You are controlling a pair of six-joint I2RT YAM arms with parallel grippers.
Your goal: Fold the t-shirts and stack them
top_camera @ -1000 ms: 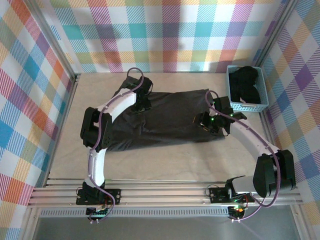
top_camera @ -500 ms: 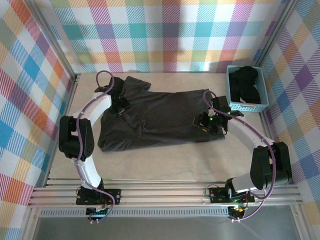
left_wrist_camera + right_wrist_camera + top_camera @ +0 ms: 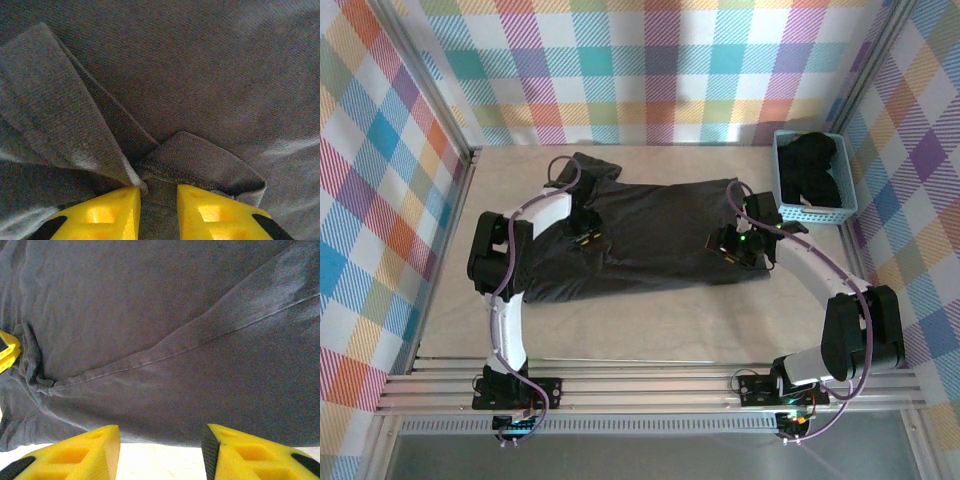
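One dark charcoal t-shirt (image 3: 660, 235) lies spread across the table, its cloth (image 3: 210, 75) wrinkled at the left. My left gripper (image 3: 585, 236) is down on the left part of it. In the left wrist view that gripper (image 3: 158, 210) has its yellow fingers (image 3: 107, 215) nearly together, no cloth is pinched between them yet, and folds run to their tips. My right gripper (image 3: 734, 246) is at the shirt's right end. The right wrist view shows it (image 3: 160, 450) open and held above the hem (image 3: 165, 427), with bare table between the fingers. More dark t-shirts (image 3: 812, 165) are bundled in the basket.
The light-blue lattice basket (image 3: 817, 212) stands at the back right corner by the right wall. Plaid walls close off three sides. Bare table (image 3: 640, 325) lies between the shirt and the metal rail (image 3: 640, 375) at the near edge.
My left arm has swung from the shirt's upper left down onto its left middle, and its jaws have narrowed over the cloth. The right gripper has stayed put.
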